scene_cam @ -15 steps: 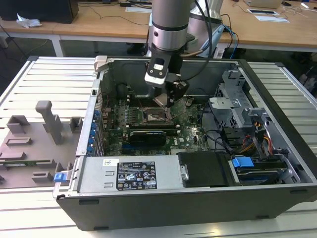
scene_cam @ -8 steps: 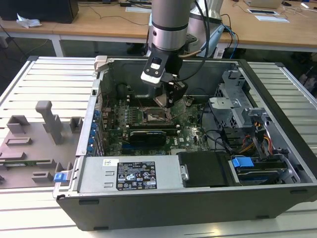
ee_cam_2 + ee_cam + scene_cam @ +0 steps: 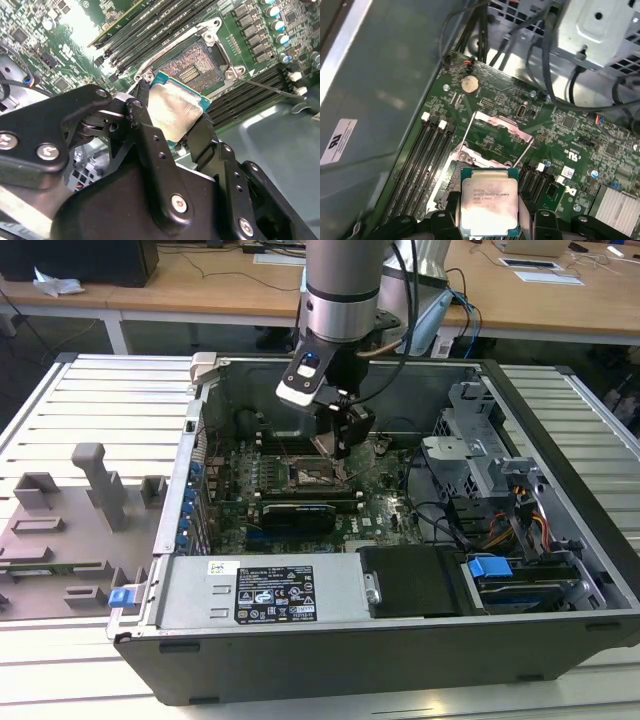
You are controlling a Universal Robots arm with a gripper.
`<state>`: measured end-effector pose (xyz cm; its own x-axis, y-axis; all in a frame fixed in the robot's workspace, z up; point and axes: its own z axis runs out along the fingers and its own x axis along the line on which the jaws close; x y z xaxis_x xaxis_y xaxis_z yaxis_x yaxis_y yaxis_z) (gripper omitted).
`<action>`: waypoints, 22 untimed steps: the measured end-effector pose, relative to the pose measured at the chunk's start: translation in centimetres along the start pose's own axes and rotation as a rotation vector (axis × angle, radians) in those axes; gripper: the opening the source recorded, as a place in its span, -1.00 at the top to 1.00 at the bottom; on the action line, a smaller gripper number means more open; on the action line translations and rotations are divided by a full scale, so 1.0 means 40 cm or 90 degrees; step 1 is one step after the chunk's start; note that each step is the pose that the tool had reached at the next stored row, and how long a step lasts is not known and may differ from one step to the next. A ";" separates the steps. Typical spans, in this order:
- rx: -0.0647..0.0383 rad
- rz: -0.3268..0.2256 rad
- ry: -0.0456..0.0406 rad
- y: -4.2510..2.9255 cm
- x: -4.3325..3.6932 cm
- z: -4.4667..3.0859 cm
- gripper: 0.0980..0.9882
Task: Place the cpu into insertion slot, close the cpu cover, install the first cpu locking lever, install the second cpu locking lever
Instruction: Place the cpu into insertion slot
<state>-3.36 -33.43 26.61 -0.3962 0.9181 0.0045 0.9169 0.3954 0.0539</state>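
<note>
Our tool (image 3: 169, 131) pinched the cpu (image 3: 176, 106) by two opposite edges, holding it close above the open socket (image 3: 192, 67) on the motherboard (image 3: 570, 130) inside the computer case (image 3: 400, 660). We judged no step finished: the chip was not seated, the cpu cover (image 3: 502, 126) stood swung up, and the thin levers (image 3: 467, 131) beside it looked released. The chip showed a dull silver top, a green rim and faint print.

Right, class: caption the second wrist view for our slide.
Gripper jaws clasp the cpu near the empty insertion slot.
</note>
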 end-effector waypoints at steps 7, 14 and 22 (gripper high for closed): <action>0.001 0.075 -0.0064 0.000 0.000 0.001 0.00; 0.001 0.132 -0.0112 0.000 0.000 0.001 0.00; 0.007 0.209 -0.0343 0.000 0.000 0.001 0.00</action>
<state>-3.36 -33.44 26.55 -0.0763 0.9965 -0.0330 0.9958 0.0778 0.0474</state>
